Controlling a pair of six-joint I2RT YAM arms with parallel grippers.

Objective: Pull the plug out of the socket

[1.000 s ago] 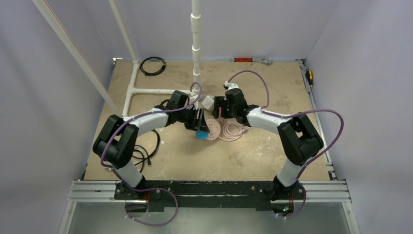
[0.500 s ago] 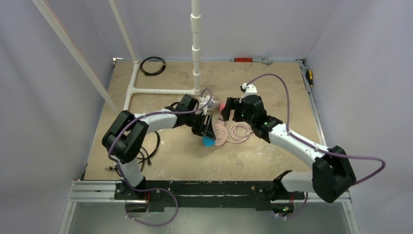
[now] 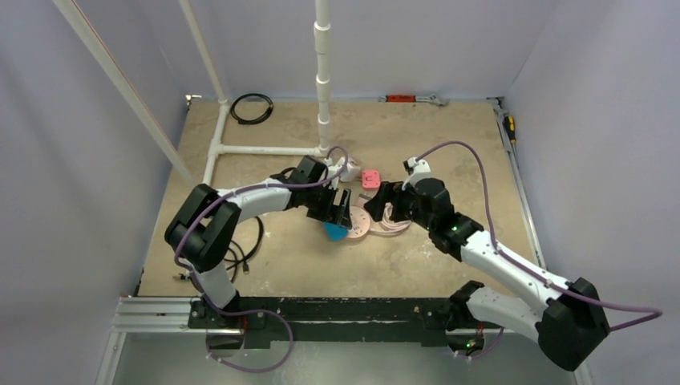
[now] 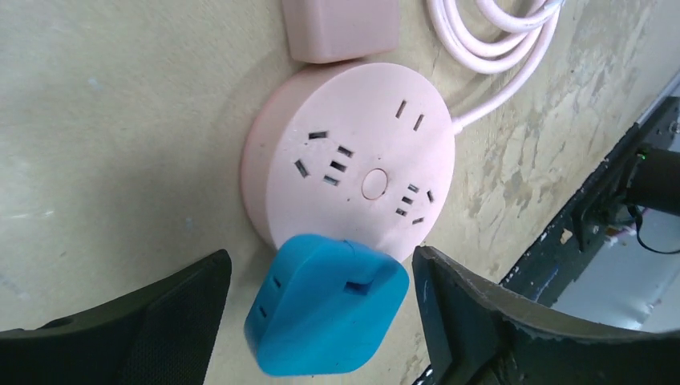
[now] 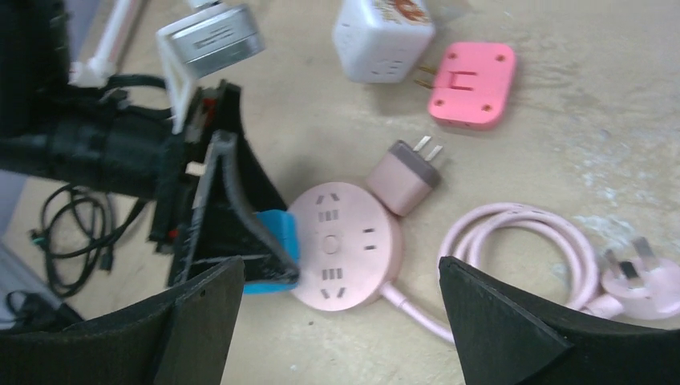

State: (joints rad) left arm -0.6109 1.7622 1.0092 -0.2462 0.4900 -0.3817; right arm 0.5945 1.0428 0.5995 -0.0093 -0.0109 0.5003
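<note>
Top external view: the flat round pale-pink plastic socket point(image 3: 361, 224) is seen lying face up near the middle of the worn tan tabletop point(image 3: 305, 265), between the two arms. The left gripper point(image 3: 340, 216) is placed at its left edge, beside a bright blue plastic plug point(image 3: 333, 233). The right gripper point(image 3: 378, 204) is placed just right of the socket, over the coiled pink cord point(image 3: 395, 221). A flat bright-pink adapter block point(image 3: 370, 178) and a white cube adapter point(image 3: 346, 171) are seen just behind, apart from the socket.

Left wrist view: the socket is shown with its slots upward. Its near rim is overlapped by the blue plug (whether any pins are seated cannot be told). The left gripper's black fingers point(image 4: 152, 321) are spread to either side of the blue plug, with a plain gap on one side and a sliver on the other, so nothing is gripped. A small square dusty-pink plug point(image 4: 341, 28) is seen at the socket's far rim.

Right wrist view: the right gripper's fingers point(image 5: 513, 329) are spread wide, with nothing held between them. The dusty-pink plug is seen lying against the socket's rim, its two metal prongs bare and pointed away from the slots. The cord is led from the socket into a loose coil, ended by a pale-pink cord plug point(image 5: 633, 281) with metal pins.
</note>
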